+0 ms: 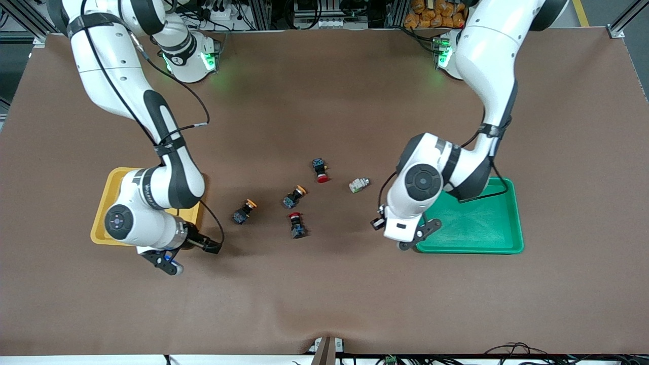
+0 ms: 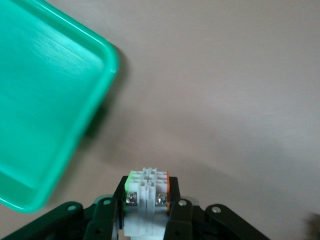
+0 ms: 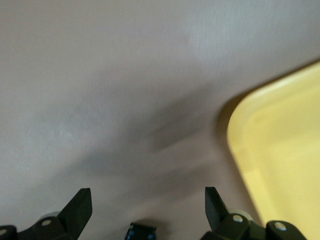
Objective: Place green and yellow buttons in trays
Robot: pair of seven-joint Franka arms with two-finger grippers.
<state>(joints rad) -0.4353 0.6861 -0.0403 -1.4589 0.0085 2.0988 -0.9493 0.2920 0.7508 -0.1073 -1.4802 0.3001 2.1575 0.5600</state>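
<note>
The left gripper [image 2: 145,220] was clamped on a white-grey switch [image 2: 146,192], over brown table [image 1: 324,294] just off the green tray [image 1: 487,238] corner. The right gripper [image 3: 147,207] hung with fingers [image 3: 80,207] spread wide and nothing between them, over the table by the yellow tray [image 1: 104,223] corner that lay nearest the camera; a small dark-blue thing [image 3: 140,232] showed under it, too little to tell.

Mid-table lay a second white-grey switch [image 1: 359,185], two orange-capped switches [image 1: 244,211] [image 1: 294,196] and two red-capped ones [image 1: 320,170] [image 1: 297,225], all apart from each other. The green tray sat toward the left arm's end, the yellow toward the right arm's. Wide bare mat ran along the table's camera-side edge and at both ends. Cables and frames lined the edge by the bases.
</note>
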